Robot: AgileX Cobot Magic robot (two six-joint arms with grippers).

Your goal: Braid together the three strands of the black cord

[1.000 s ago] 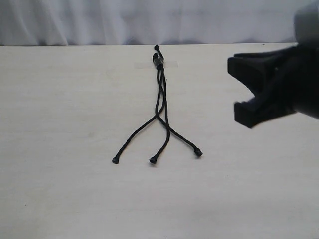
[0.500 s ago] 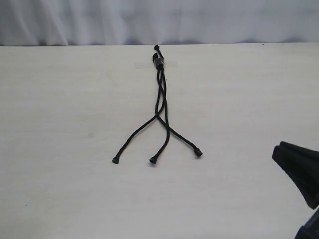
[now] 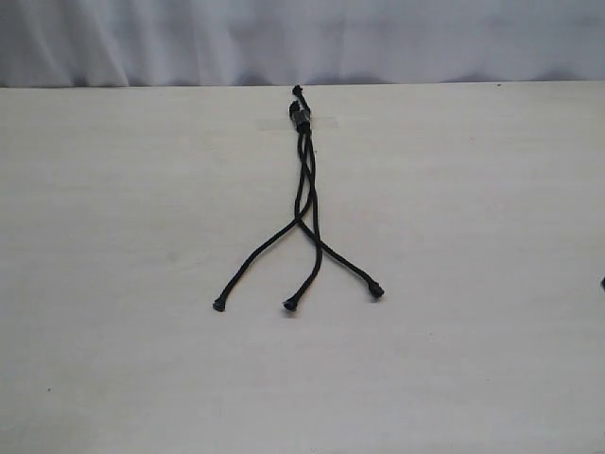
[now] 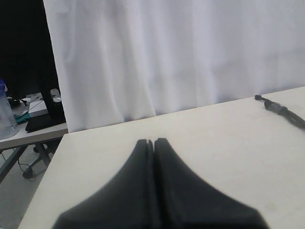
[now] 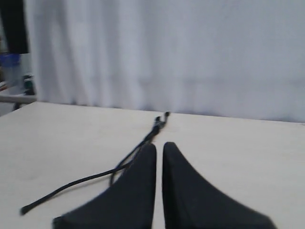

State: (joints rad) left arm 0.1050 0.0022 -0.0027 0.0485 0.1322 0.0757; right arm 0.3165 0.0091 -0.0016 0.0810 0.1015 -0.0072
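Observation:
The black cord (image 3: pixel 304 189) lies on the pale table (image 3: pixel 113 189), its knotted end with the small clip (image 3: pixel 301 115) at the far side. The three strands fan out toward the near side, ending in knobby tips at the left (image 3: pixel 219 305), middle (image 3: pixel 289 305) and right (image 3: pixel 376 291). Neither gripper shows in the exterior view. In the left wrist view my left gripper (image 4: pixel 153 141) is shut and empty, and the cord's clipped end (image 4: pixel 277 108) lies well off to one side. My right gripper (image 5: pixel 159 145) is shut on nothing, with the cord (image 5: pixel 143 142) lying beyond and beside its fingers.
A strip of clear tape (image 3: pixel 326 121) holds the cord's clipped end to the table. A white curtain (image 3: pixel 302 38) hangs behind the far edge. In the left wrist view a side table with clutter (image 4: pixel 28 114) stands past the table's corner.
The right gripper, which stood open above the right side of the table, dropped toward the lower right and left the exterior view. The cord has not moved.

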